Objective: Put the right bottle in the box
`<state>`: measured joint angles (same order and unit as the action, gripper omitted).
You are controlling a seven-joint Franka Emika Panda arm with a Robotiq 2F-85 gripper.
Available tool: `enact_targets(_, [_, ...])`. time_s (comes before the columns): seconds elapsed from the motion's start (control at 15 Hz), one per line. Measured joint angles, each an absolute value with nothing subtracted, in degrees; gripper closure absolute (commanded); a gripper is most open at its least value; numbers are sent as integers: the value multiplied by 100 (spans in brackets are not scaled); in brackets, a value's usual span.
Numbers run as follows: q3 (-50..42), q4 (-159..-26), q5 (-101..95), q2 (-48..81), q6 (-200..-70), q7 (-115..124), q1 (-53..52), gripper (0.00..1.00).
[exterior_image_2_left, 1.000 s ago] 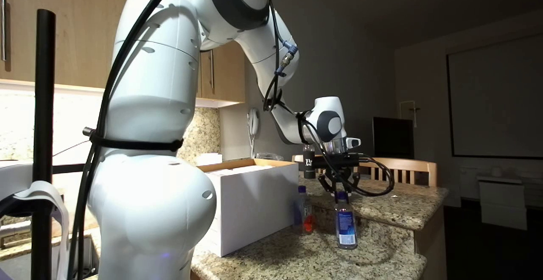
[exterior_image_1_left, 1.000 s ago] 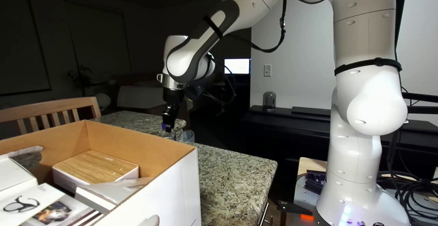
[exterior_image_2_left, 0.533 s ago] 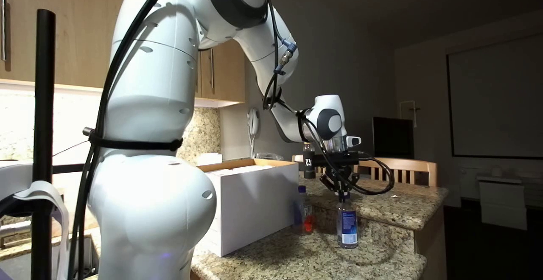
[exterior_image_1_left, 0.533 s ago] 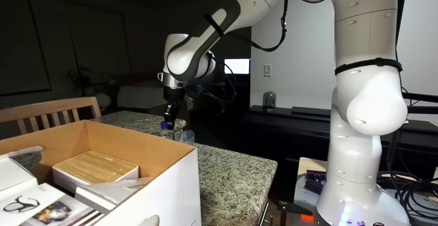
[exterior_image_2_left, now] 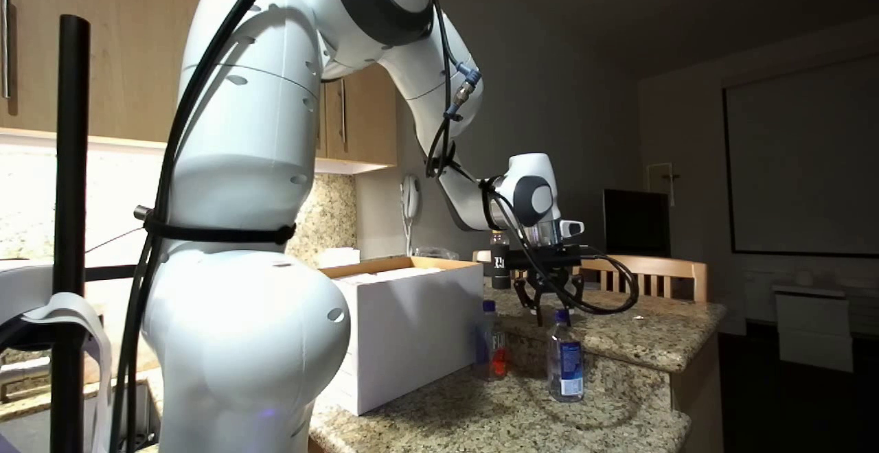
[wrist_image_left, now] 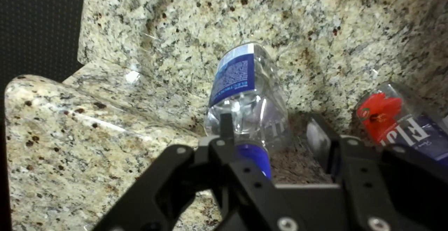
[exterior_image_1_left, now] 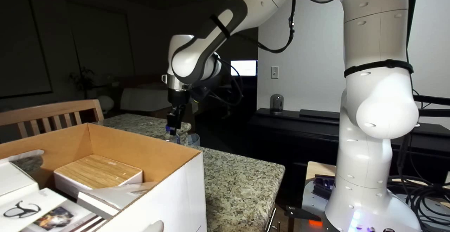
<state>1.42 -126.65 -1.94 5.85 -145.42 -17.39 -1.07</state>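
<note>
By its reddish-orange mark, the right bottle [wrist_image_left: 381, 115] is the clear one on the right in the wrist view. In an exterior view this same bottle [exterior_image_2_left: 493, 350] stands beside the box [exterior_image_2_left: 422, 329], to the left of a blue-labelled clear bottle [exterior_image_2_left: 566, 357]. My gripper [wrist_image_left: 272, 127] hangs open over the blue-labelled bottle, whose blue cap [wrist_image_left: 257, 157] sits partly behind one finger. The other finger [wrist_image_left: 318, 136] is well off to the side, between the two bottles. Nothing is gripped; touch at the cap cannot be told. The box, white outside and brown inside, stands uncovered at the top.
Inside the box lie a wood-topped case [exterior_image_1_left: 98, 170] and several white packages. A raised granite ledge [wrist_image_left: 87, 136] runs close by the bottles. A dark-labelled bottle [exterior_image_2_left: 500, 261] stands on that ledge, with a chair [exterior_image_2_left: 659, 271] behind it.
The jaws have spread further apart. In an exterior view the blue-labelled bottle has shifted slightly right. The arm has risen very slightly over the second.
</note>
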Motion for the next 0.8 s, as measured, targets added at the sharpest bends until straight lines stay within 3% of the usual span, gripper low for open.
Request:
enact_targets(0.2, [145, -12665, -320, 585, -14570, -1722, -112, 0])
enact_targets(0.53, [146, -12635, -488, 624, -14689, -1685, -114, 1])
enact_targets(0.6, [146, -12615, -514, 642, -14707, -1676, -114, 25])
enact_targets(0.67, [146, -12590, -524, 664, -14722, -1674, -114, 25])
enact_targets(0.8, [146, -12504, -528, 733, -14737, -1673, -114, 37])
